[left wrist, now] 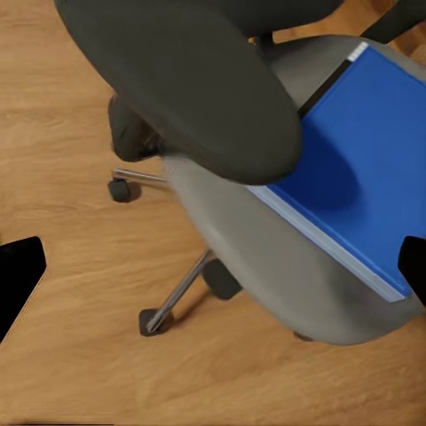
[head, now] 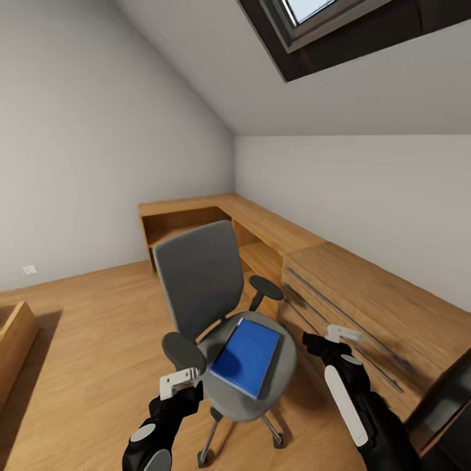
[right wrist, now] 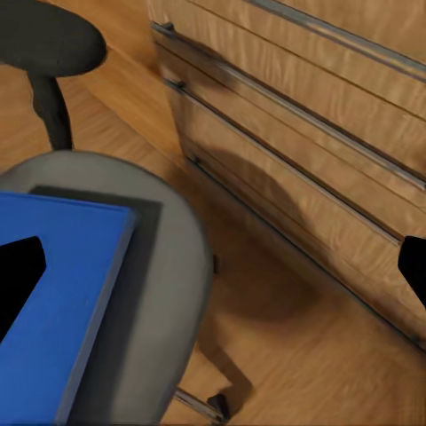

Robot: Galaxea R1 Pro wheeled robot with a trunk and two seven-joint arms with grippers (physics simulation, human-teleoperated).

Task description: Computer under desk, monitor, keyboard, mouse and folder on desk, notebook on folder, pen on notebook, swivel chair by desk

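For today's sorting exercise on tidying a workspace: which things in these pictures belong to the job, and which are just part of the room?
Part of the job:
- blue folder, lying on the chair seat
- swivel chair
- desk along the wall
- left gripper and right gripper, either side of the chair

Just there:
- drawer unit
- skylight
- wooden floor

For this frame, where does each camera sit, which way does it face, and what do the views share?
Head view: from the robot's head, looking forward and down at the swivel chair, blue folder and desk; both arms show.
Left wrist view: above the chair's armrest, looking down; dark fingers at the edges.
Right wrist view: toward the drawers beside the seat; dark fingers at the edges.
Shared: folder and seat appear in all three.
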